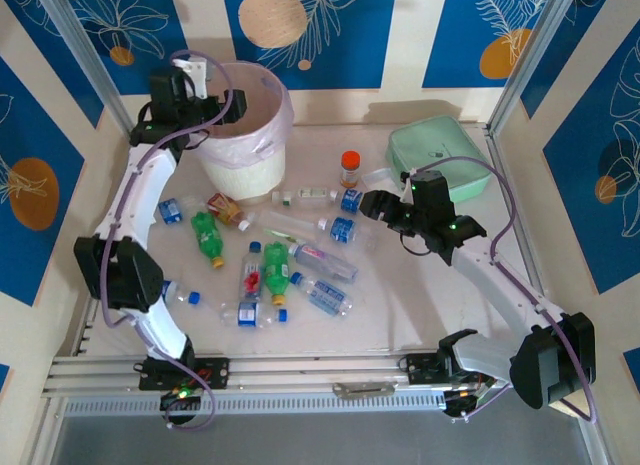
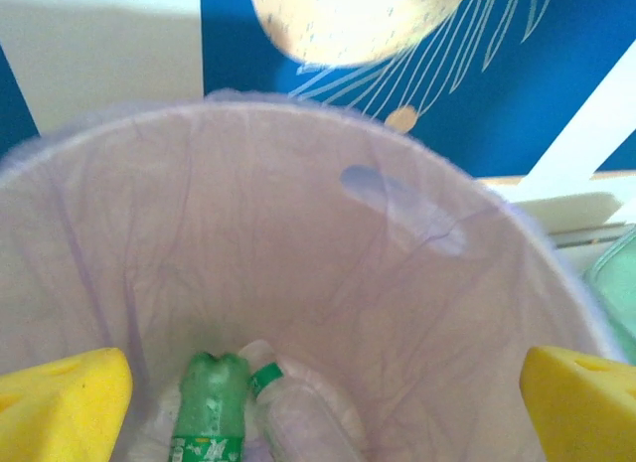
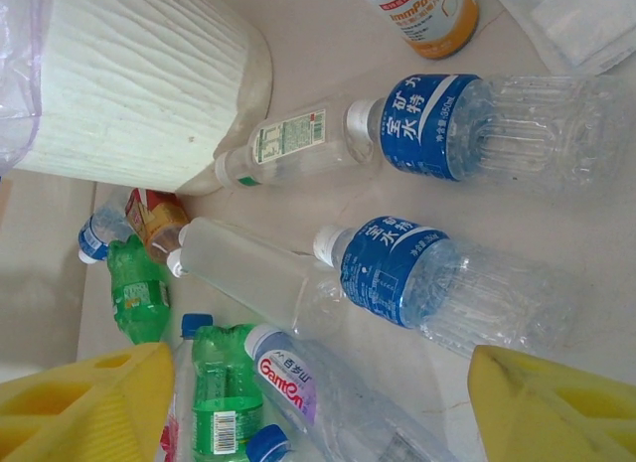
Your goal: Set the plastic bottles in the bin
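The white bin (image 1: 262,163) with its pink liner (image 2: 298,214) stands at the back left. My left gripper (image 1: 232,106) hangs over its mouth, open (image 2: 323,407), nothing between the yellow fingers (image 2: 60,407). Down inside lie a green bottle (image 2: 211,407) and a clear bottle (image 2: 298,417). Several bottles lie scattered mid-table: green ones (image 1: 207,235) (image 1: 275,266), blue-labelled clear ones (image 1: 343,228) (image 3: 437,283) (image 3: 477,124), a plain clear one (image 3: 248,268) and a Ganten one (image 3: 318,383). My right gripper (image 1: 375,205) hovers open (image 3: 318,407) above them, touching none.
A short orange bottle with a red cap (image 1: 350,168) stands behind the pile. The flat mint-green case (image 1: 440,160) lies at the back right, behind my right arm. The bin's ribbed wall (image 3: 139,84) is close to the nearest bottles. Metal frame posts flank the table.
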